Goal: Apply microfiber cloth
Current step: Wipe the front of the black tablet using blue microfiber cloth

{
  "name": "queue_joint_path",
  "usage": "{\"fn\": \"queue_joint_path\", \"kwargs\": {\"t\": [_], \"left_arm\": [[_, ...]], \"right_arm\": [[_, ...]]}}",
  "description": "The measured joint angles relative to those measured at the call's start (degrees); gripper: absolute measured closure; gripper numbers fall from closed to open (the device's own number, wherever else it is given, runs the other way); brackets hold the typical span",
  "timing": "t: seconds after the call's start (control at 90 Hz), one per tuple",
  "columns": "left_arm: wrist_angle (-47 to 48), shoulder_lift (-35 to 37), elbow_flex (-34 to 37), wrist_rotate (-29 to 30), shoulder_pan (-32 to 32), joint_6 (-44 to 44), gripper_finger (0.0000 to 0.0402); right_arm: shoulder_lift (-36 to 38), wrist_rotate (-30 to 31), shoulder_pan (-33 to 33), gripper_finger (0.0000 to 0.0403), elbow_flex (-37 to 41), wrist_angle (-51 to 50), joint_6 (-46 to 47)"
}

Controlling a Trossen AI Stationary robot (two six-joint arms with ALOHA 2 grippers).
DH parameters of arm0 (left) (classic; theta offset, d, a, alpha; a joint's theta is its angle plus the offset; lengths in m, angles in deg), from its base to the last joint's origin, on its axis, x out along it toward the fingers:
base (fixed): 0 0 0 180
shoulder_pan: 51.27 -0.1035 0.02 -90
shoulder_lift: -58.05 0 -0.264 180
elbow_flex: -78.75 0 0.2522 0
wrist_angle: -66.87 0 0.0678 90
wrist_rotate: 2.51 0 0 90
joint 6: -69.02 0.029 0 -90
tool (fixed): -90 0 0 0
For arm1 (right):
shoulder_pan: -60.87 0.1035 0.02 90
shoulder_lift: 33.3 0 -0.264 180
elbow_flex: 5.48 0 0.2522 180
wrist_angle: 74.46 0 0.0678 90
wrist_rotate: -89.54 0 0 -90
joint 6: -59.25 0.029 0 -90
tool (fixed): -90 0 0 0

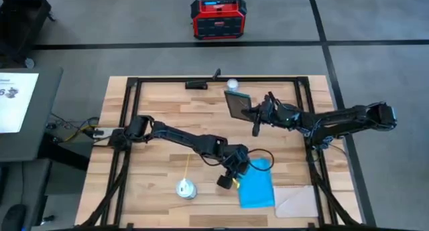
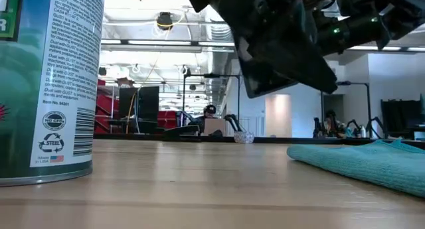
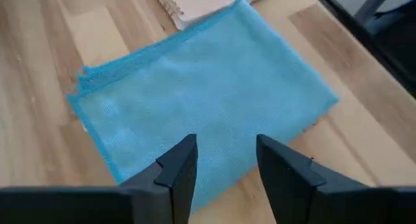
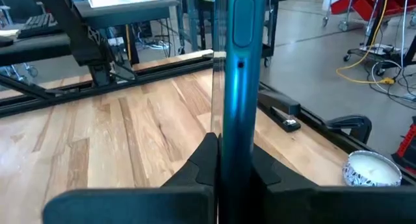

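Blue microfiber cloth (image 3: 201,100) seemingly beneath parted jaws.

Right end effector (image 4: 224,160) clamps an upright tablet (image 4: 238,68) (edge-on) above table (image 4: 123,133).

Premises: an open-plan robotics lab or workshop. Evidence: grey carpet-tiled floor (image 1: 134,17), red portable power unit (image 1: 216,18), exposed ceiling ducting (image 2: 219,31), red equipment carts (image 4: 364,16), wooden workbench (image 1: 161,104) in a black frame.

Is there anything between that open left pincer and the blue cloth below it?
Nothing. In the left wrist view the left pincer hangs open directly over the microfiber cloth, with only air between them; the cloth lies flat on the table.
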State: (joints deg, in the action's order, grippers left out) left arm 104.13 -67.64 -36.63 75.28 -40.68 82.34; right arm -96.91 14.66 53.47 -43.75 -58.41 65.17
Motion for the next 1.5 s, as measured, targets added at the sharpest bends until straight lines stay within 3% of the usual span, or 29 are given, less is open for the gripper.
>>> {"fn": "queue_joint_path", "kwargs": {"t": [0.267, 0.733, 0.967, 1.067, 1.211, 1.356, 1.5], "left_arm": [[-3.71, -4.11, 0.07, 0.48, 0.96, -1.03, 0.0247], [-1.79, -11.3, -4.55, 0.87, 0.96, -0.51, 0.0246], [-2.17, -11.91, -4.46, 5.99, 0.98, 4.02, 0.0249], [-2.74, -13.11, -4.61, 8.11, 0.92, 4.65, 0.0278], [-2.94, -15.46, -4.72, 10.93, 0.67, 4.43, 0.0383], [-2.27, -15.64, -4.76, 13.06, 0.5, 4.42, 0.0398], [1.78, -12.19, -4.33, 20.54, 0.5, 6.41, 0.04]], "right_arm": [[-0.01, -0.01, 0.26, 0.0394, -1.13, -1.99, -0.38], [-0.02, 1.44, 0.3, 0.0394, -1.13, -2.94, -1.94], [-0.02, 3.19, 0.8, 0.0394, -1.13, -3.02, -2.11], [-0.02, 4.98, 1.76, 0.0394, -1.13, -3.02, -2.92], [-0.02, 6.11, 2.84, 0.0394, -1.13, -3.31, -3.02], [0.28, 6.85, 3.12, 0.0394, -1.13, -3.34, -3.01], [2.59, 7.56, 3.37, 0.0394, -1.13, -4.15, -3.4]]}}
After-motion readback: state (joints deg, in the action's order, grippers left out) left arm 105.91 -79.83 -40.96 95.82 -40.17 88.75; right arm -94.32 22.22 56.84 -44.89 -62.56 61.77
